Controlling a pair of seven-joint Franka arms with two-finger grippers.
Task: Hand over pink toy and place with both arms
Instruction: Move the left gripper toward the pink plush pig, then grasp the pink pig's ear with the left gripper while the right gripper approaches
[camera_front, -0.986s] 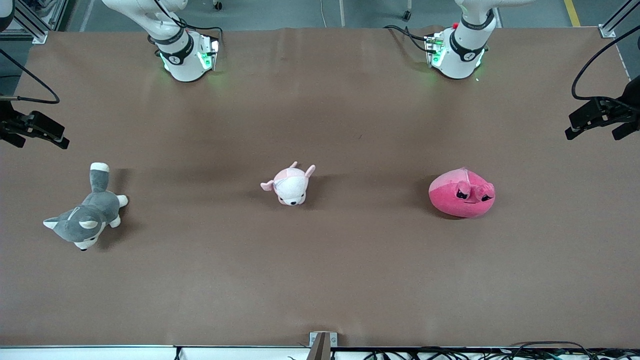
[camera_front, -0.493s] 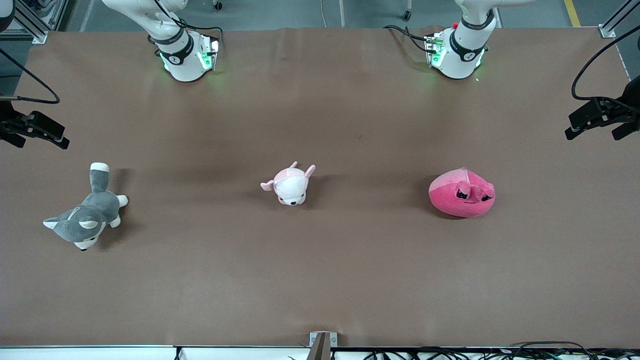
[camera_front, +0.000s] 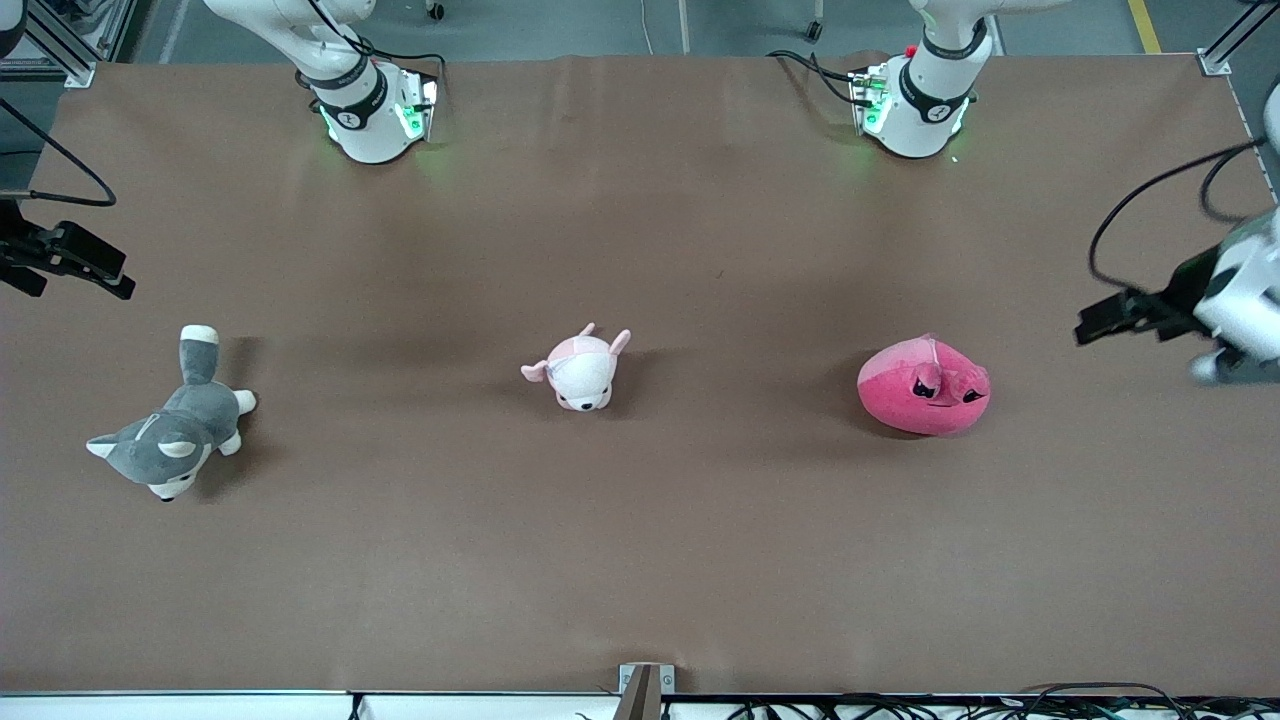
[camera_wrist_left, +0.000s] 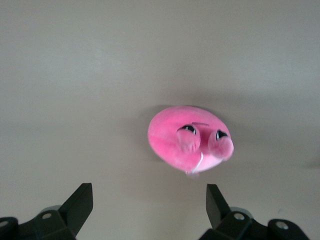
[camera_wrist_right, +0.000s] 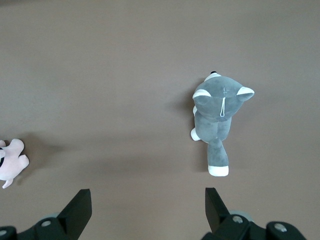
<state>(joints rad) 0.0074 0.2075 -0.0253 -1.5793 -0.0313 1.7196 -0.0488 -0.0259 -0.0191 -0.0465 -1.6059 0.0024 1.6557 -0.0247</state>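
Toward the left arm's end of the brown table (camera_front: 700, 560), the hot-pink round plush toy (camera_front: 923, 386) lies nearest the spread, empty left gripper (camera_wrist_left: 149, 207), apparently hovering above it; the right gripper (camera_wrist_right: 148, 209), also spread, waits over the grey-and-white plush husky (camera_wrist_right: 218, 120).

The left gripper (camera_front: 1100, 325) is blurred and its arm runs off the front view's edge. The right gripper (camera_front: 105, 280) is cut off there too. In the right wrist view, the frame edge crops the piglet (camera_wrist_right: 10, 162), well apart from that gripper.
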